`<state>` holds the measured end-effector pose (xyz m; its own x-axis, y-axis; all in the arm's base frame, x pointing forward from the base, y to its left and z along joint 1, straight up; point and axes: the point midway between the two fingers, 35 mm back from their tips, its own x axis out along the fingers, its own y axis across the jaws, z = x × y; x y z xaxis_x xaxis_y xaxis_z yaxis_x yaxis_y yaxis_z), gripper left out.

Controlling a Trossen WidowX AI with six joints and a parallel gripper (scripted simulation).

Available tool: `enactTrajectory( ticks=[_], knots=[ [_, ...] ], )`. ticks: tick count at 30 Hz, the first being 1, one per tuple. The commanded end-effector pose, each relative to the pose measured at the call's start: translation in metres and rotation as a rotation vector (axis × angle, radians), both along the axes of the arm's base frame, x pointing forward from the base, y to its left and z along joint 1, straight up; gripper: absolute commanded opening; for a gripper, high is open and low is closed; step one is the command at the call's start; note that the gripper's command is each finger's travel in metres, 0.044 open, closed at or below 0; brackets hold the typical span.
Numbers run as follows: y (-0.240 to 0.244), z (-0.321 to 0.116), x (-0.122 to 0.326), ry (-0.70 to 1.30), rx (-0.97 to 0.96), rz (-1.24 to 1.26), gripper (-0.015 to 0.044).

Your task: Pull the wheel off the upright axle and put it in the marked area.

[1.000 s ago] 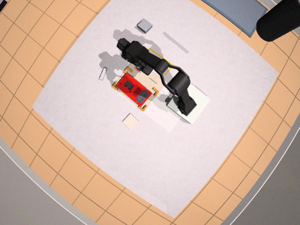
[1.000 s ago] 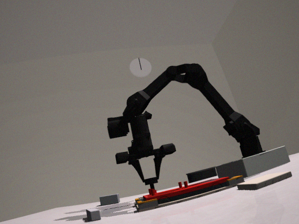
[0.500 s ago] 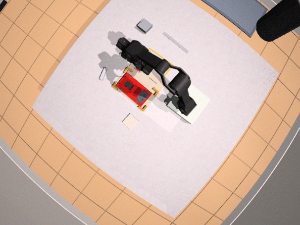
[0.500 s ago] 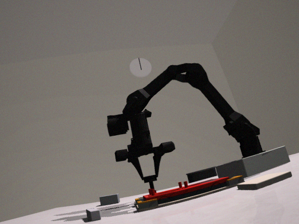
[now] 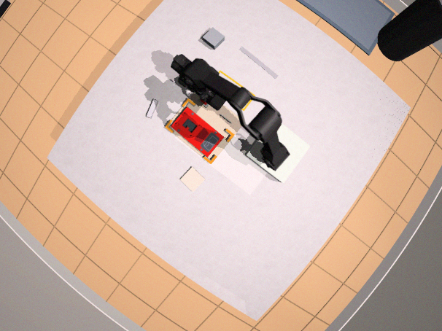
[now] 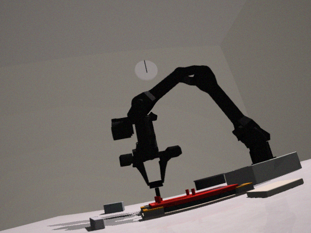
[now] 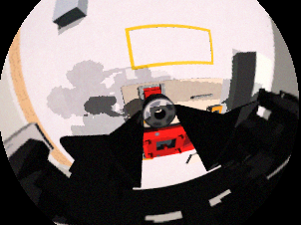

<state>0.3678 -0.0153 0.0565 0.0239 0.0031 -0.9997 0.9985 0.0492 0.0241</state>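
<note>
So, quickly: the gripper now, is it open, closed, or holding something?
Gripper: closed on the wheel, held just above the upright axle.

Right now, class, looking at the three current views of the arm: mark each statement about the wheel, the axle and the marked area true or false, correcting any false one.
1. The gripper is shut on the wheel. True.
2. The wheel lies inside the yellow marked area. False: it is held above the red fixture.
3. The wheel is clear of the upright axle. True, in the exterior view.
4. The gripper's fingers are spread fully open. False: they clamp the wheel.
5. A grey block sits inside the marked area. False: it sits outside.
</note>
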Motion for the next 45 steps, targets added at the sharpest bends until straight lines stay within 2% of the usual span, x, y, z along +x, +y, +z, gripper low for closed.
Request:
enactTrajectory(
  ticks=[1, 15, 20, 45],
  knots=[
    [0.000, 0.002, 0.000, 0.000, 0.003, -0.001, 0.0000],
    [0.000, 0.037, -0.002, 0.000, 0.003, -0.001, 0.0000],
    [-0.004, 0.030, -0.002, 0.003, -0.001, -0.003, 0.0000],
    [-0.093, 0.036, -0.050, 0.004, -0.006, -0.003, 0.0000]
  ],
)
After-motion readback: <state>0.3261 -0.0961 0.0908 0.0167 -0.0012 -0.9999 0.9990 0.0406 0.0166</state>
